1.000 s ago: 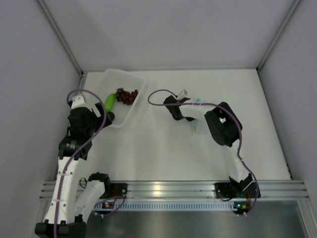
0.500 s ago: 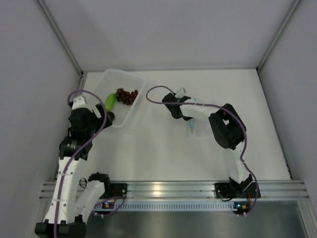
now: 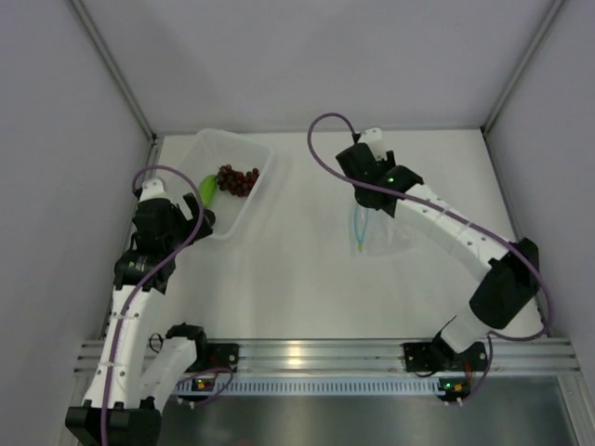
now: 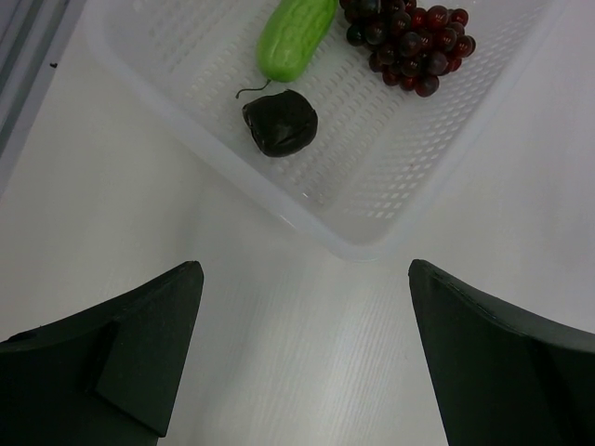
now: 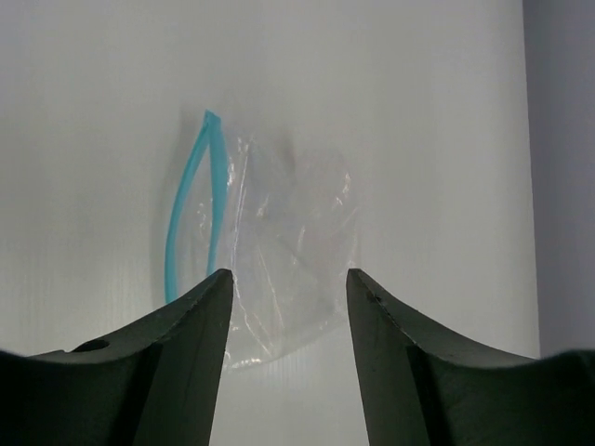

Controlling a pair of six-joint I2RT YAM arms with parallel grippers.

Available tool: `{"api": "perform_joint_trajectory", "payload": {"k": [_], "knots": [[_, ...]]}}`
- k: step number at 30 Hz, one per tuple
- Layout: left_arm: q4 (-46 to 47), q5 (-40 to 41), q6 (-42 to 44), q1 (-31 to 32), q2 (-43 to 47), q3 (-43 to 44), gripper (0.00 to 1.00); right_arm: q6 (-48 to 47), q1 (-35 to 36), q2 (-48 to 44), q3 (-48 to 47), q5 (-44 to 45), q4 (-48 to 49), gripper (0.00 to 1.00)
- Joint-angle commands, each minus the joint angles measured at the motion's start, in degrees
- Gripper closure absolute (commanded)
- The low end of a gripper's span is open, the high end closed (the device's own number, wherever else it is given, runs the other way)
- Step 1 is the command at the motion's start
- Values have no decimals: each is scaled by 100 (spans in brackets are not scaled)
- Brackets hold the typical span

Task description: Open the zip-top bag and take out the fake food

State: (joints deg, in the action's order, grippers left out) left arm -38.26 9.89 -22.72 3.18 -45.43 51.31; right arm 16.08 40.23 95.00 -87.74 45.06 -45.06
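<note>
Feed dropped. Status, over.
Left gripper open, empty, beside the translucent plastic tub. Right gripper open, above the clear zip-top bag, lying unzipped, empty. Dark red grape bunch, green oblong piece, dark lump in tub.

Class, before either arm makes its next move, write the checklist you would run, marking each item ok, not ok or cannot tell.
1. Mouth of the zip-top bag gaping open: ok.
2. No food visible inside the bag: ok.
3. Grape bunch, green piece and dark lump lying in the tub: ok.
4. Left gripper open and empty: ok.
5. Right gripper open, empty, clear of the bag: ok.
</note>
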Motion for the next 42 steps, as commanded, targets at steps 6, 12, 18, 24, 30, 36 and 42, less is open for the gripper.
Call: {"api": "perform_joint_trajectory", "payload": {"k": [6, 12, 18, 24, 30, 36, 42], "knots": [[38, -180, 198, 148, -115, 222, 2, -17, -15, -2765, 1328, -516, 436, 32], [-85, -532, 294, 367, 271, 362, 2, 36, -15, -4173, 1813, -489, 323, 3], [-462, -550, 409, 640, 781, 485, 2, 18, -15, -5148, 1980, -401, -204, 1], [-700, -277, 488, 1000, 1606, 625, 2, -78, -6, -5966, 2235, -313, -714, 1], [-1174, -259, 795, 1088, 1959, 1013, 2, -139, -15, -6538, 2525, -199, -899, 1], [-1377, -277, 813, 1123, 2275, 995, 2, 62, -15, -6740, 2517, -190, -1233, 1], [-1368, -5, 787, 1185, 2513, 977, 2, 80, -15, -7074, 2727, -252, -1128, 1]]}}
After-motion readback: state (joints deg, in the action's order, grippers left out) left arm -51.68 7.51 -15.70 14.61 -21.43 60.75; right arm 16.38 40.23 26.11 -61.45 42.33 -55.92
